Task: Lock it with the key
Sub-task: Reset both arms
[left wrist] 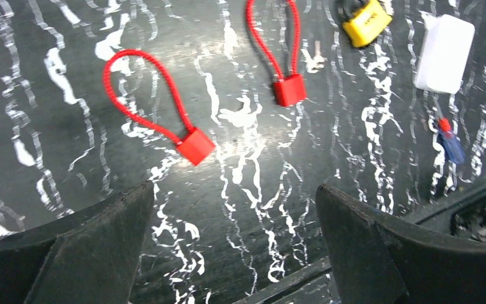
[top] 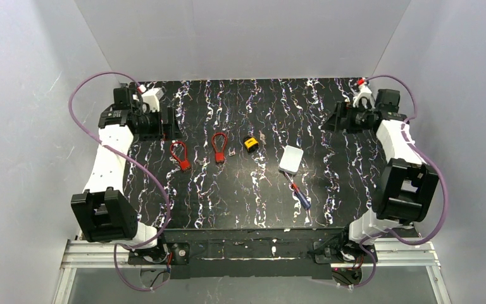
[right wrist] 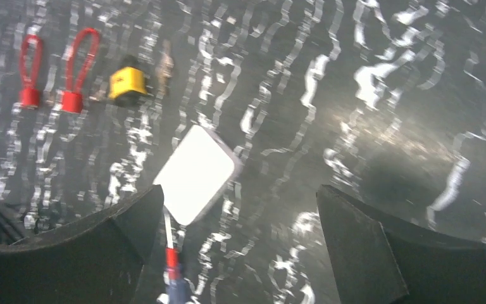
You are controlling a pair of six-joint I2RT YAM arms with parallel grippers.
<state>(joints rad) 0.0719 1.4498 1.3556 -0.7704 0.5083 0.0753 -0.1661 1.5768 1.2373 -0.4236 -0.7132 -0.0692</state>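
A small yellow padlock [top: 249,143] lies on the black marbled table, with a small brass key [top: 261,138] just to its right. The padlock also shows in the left wrist view [left wrist: 366,20] and the right wrist view [right wrist: 128,82], where the key [right wrist: 164,63] lies beside it. My left gripper [top: 164,123] hovers open and empty at the far left, away from the padlock. In its wrist view, the left gripper [left wrist: 233,190] has bare table between its fingers. My right gripper [top: 332,120] hovers open and empty at the far right [right wrist: 240,190].
Two red cable locks [top: 180,154] [top: 219,147] lie left of the padlock. A white box [top: 291,159] and a blue-handled screwdriver [top: 299,193] lie right of centre. White walls enclose the table on three sides.
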